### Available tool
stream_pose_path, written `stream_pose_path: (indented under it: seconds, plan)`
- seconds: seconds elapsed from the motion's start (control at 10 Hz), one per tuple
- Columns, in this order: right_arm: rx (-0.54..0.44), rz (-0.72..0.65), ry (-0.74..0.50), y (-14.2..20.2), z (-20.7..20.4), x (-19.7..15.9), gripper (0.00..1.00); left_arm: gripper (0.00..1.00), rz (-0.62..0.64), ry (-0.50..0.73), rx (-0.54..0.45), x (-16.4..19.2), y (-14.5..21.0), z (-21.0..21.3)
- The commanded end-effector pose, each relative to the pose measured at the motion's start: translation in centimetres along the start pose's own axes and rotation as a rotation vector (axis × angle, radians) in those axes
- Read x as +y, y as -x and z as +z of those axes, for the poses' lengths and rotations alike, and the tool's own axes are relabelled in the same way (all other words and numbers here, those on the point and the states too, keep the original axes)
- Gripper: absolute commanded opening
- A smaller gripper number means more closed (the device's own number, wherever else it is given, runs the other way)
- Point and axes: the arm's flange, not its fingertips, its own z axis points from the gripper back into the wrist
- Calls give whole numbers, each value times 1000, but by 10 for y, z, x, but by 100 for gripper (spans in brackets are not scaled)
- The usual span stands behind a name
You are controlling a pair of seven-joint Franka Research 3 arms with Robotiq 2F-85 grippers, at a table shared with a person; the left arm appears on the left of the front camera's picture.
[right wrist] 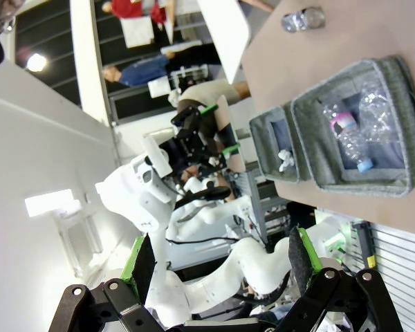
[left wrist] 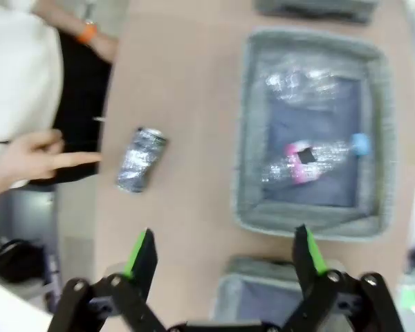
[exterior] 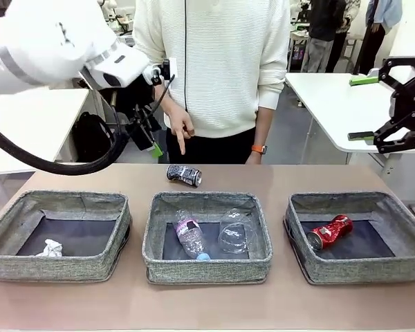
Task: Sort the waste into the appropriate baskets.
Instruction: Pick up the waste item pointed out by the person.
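Observation:
A crushed black-and-white can point(exterior: 184, 175) lies on the table behind the middle basket point(exterior: 207, 270). A person's hand point(exterior: 180, 133) points down at it. My left gripper point(exterior: 151, 144) hangs open just left of that hand, above the can point(left wrist: 141, 159). The middle basket holds a clear bottle point(exterior: 191, 238) and a clear plastic cup point(exterior: 236, 232). A white paper wad point(exterior: 50, 247) lies in the left basket point(exterior: 55, 266), a crushed red can point(exterior: 330, 232) in the right basket point(exterior: 360, 270). My right gripper point(exterior: 361, 108) is raised at the far right, open and empty.
The person stands at the far side of the table, close behind the can. White tables point(exterior: 332, 104) stand beyond on both sides. In the left wrist view, bare tabletop point(left wrist: 187, 207) separates the can from the middle basket point(left wrist: 311, 221).

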Motion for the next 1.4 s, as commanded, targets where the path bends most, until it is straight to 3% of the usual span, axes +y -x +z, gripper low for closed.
stream_pose_path:
  seconds: [0.0, 0.1, 0.7, 0.8, 1.0, 1.2, 1.3]
  plan:
    - [4, 6, -26, 0, -1, 3, 100, 100, 42, -51, 13, -7, 14, -15]
    - [4, 6, -26, 0, -1, 3, 100, 100, 0, 0, 0, 0, 0, 0]
    - [4, 6, -26, 0, -1, 3, 100, 100, -11, -4, -11, -2, -2, -4]
    - [4, 6, -26, 0, -1, 3, 100, 100, -40, 4, 114, 5, -7, -12]
    - [4, 6, -26, 0, -1, 3, 100, 100, -127, 43, 241, 31, -36, -48]
    - [4, 6, -26, 0, -1, 3, 100, 100, -253, 53, 186, 58, -56, -84]
    - [4, 6, -26, 0, -1, 3, 100, 100, -280, 41, 210, 68, -60, -101]
